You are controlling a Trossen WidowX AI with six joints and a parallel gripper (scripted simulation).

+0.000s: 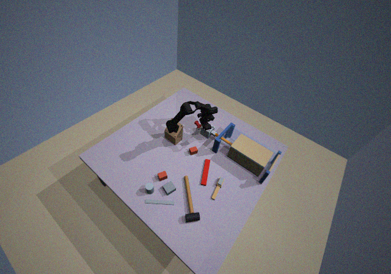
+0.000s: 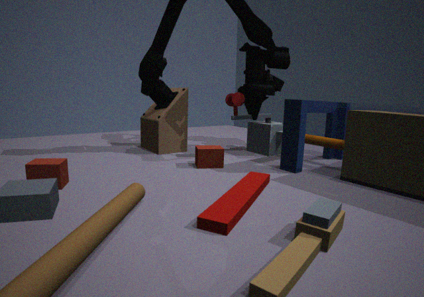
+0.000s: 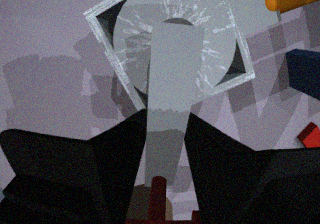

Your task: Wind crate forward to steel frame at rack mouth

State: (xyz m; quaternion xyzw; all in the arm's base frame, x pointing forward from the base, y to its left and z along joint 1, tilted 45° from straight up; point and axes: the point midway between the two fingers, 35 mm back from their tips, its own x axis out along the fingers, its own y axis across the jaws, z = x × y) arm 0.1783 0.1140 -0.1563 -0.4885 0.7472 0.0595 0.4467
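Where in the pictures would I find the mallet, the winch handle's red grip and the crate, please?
mallet [image 1: 192, 217]: top view, on its black head
red grip [image 2: 234, 99]: exterior view, on its rounded side
crate [image 1: 252, 149] [image 2: 383, 150]: top view, on its upper face; exterior view, on its side

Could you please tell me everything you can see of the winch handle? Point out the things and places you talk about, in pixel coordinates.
The winch handle [image 1: 197, 124] [image 2: 234, 99] [image 3: 169, 79] is a flat, metallic-looking grey bar with a red, spool-shaped grip standing up at one end. The bar lies level across the top of the winch [image 1: 206, 133] [image 2: 262, 136] [image 3: 125, 49], clamped between the gripper's fingers. The key end is hidden.
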